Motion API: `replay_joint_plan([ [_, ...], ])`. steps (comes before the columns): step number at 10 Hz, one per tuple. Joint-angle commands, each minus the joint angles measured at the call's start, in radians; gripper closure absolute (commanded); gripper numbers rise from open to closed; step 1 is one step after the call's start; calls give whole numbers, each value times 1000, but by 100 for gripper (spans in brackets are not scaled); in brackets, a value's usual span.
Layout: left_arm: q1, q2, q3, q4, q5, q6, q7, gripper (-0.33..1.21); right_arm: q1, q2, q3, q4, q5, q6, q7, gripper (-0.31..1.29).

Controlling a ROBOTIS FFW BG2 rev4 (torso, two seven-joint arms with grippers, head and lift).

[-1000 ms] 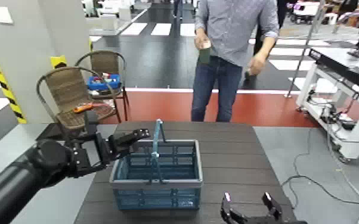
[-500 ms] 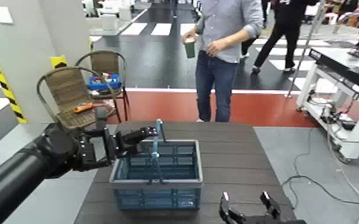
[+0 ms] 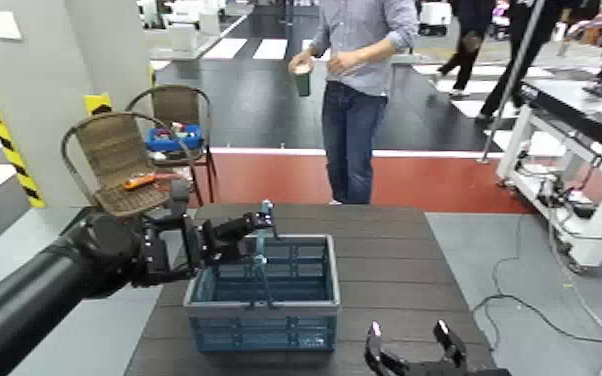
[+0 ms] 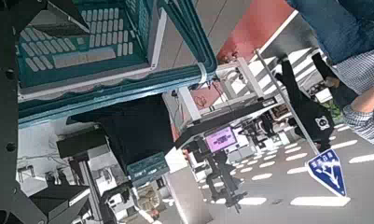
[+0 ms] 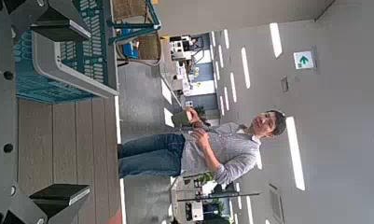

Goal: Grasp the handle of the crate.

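The handle [image 3: 263,245] is flanked at frame centre by the parted left hand [image 3: 261,222]; the right hand [image 3: 411,340] is spread open at the lower edge.

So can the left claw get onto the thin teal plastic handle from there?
Probably yes: the left claw sits open right at the handle's top, above the blue-grey slotted plastic crate, nothing between them.

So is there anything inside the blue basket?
No, the basket shows only its bare floor under the handle.

We see the crate [image 3: 262,292] from above w/ head cam; both wrist cams sit low, near it, sharing crate & person [image 3: 355,80].
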Motion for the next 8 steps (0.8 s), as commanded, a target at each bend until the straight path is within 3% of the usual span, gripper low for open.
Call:
replay_joint_plan([
  [1,-4,-7,-19,12,21,-4,-5,13,-2,0,3,3,-1,-2,0,15],
  [2,-5,-9,-25,15,28,-4,-7,23,-2,0,3,3,-3,-3,0,15],
  [4,-8,-10,-36,27,38,-10,-12,78,-4,0,4,5,-3,-3,2,15],
  [7,-8,-9,-42,42,38,-22,-19,107,-4,0,6,5,-6,-3,3,15],
  [8,-8,-9,-45,42,38,-22,-24,107,-4,0,6,5,-6,-3,3,15],
])
